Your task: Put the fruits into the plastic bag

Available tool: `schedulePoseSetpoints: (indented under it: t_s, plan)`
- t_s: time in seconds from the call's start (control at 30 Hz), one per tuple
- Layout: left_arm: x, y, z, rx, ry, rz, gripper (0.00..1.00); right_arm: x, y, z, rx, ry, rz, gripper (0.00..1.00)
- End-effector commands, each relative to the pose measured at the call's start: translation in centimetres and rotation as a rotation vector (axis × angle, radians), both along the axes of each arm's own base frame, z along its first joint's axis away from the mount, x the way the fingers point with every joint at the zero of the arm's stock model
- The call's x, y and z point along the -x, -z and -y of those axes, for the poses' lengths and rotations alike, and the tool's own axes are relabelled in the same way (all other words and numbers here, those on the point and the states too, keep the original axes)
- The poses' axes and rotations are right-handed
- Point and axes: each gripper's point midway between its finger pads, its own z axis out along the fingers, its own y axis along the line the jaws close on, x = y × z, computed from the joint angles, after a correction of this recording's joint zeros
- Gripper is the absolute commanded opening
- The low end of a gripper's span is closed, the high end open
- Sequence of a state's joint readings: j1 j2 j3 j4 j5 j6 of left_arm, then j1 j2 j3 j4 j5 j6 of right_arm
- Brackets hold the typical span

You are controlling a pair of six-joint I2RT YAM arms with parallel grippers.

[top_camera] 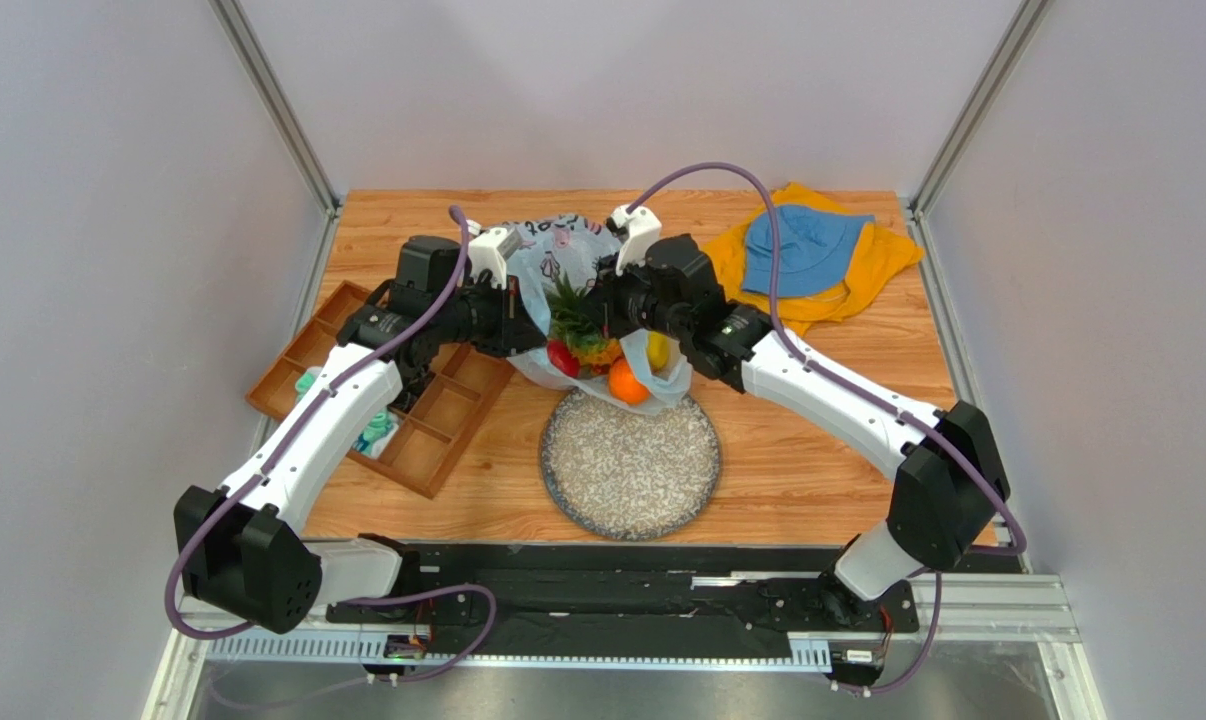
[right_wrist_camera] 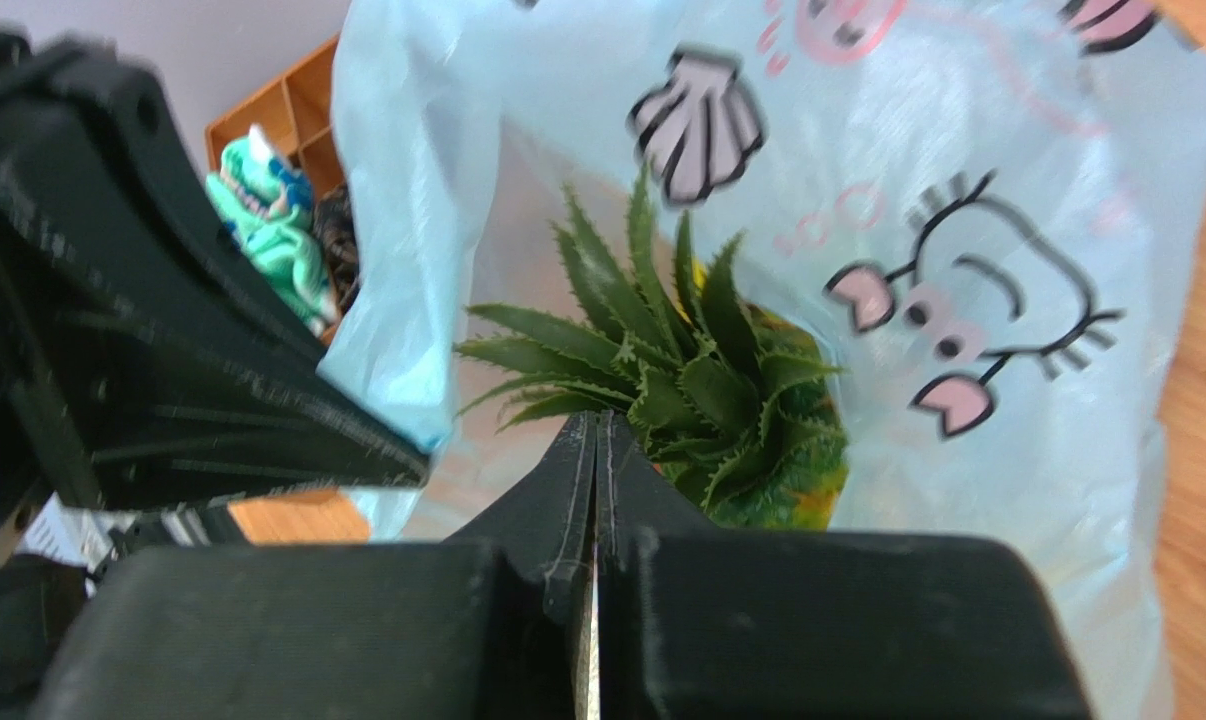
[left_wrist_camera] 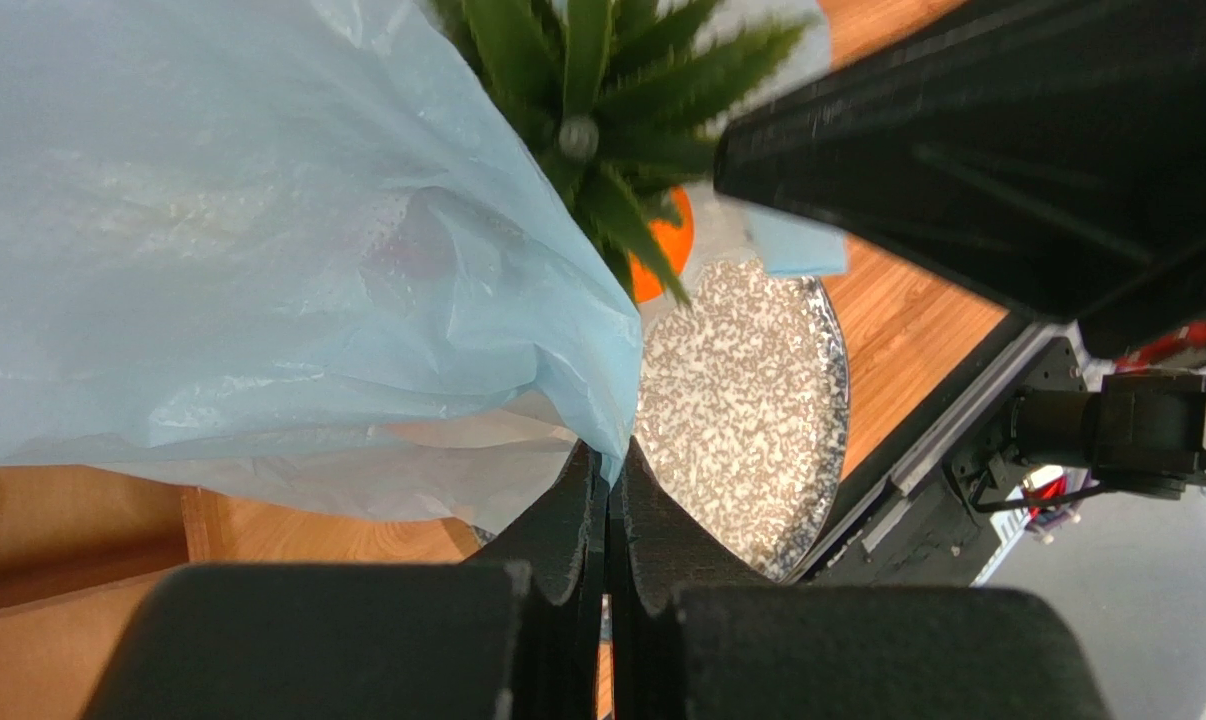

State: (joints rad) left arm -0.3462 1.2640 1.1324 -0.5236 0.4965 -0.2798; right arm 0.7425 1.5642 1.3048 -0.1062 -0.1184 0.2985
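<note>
- Fruits (top_camera: pixel 602 353), small toy ones, sat inside the light blue translucent plastic bag (top_camera: pixel 564 248) mid-table. The orange (top_camera: pixel 627 383) was nearest, over the far rim of the speckled grey round plate (top_camera: pixel 632 480), w/ the red apple (top_camera: pixel 563 357), yellow fruit (top_camera: pixel 657 348) & small pineapple (top_camera: pixel 576 318) just behind.
- Left gripper (left_wrist_camera: pixel 609 480): jaws pinched together on a fold of the bag's edge, prob. to hold that side up so nothing rolled out.
- Right gripper (right_wrist_camera: pixel 594 450): jaws together at the opposite side, right before the pineapple leaves. Couldn't tell if film was caught between.
- Top cam alone showed the apple, the yellow fruit & the bag's spot on the table. Only the left wrist cam showed the pinch.
- Right wrist cam showed the shell & face prints, plus a teal toy (right_wrist_camera: pixel 271 210) in the wooden compartment tray (top_camera: pixel 414 428).
- Farthest, right corner: blue hat (top_camera: pixel 808 248) on yellow cloth (top_camera: pixel 880 270), apart from the bag.
</note>
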Motion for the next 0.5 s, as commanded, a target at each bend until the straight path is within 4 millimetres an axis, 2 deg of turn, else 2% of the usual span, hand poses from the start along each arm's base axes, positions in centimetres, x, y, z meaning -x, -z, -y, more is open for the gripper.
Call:
schedulePoseSetpoints:
  t_s: [0.0, 0.17, 0.4, 0.43, 0.47]
  plan:
    - [-0.4, -2.7, 0.2, 0.032, 0.012, 0.077, 0.0, 1.7, -3.6, -0.5, -0.08, -0.012, 0.08, 0.0]
    - [-0.4, -2.8, 0.1, 0.027, 0.006, 0.083, 0.0, 3.1, -2.7, -0.5, -0.059, -0.022, 0.069, 0.0]
    - [-0.4, -3.1, -0.1, 0.026, 0.0, 0.097, 0.0, 2.5, -1.8, -1.1, -0.027, -0.014, 0.052, 0.0]
    - [-0.3, -3.1, -0.1, 0.027, 0.002, 0.097, 0.0, 1.9, -0.5, -1.0, 0.01, 0.01, 0.033, 0.0]
    - [-0.3, -3.2, 0.0, 0.028, 0.003, 0.1, 0.0, 1.4, -1.1, -1.2, 0.01, 0.021, 0.043, 0.0]
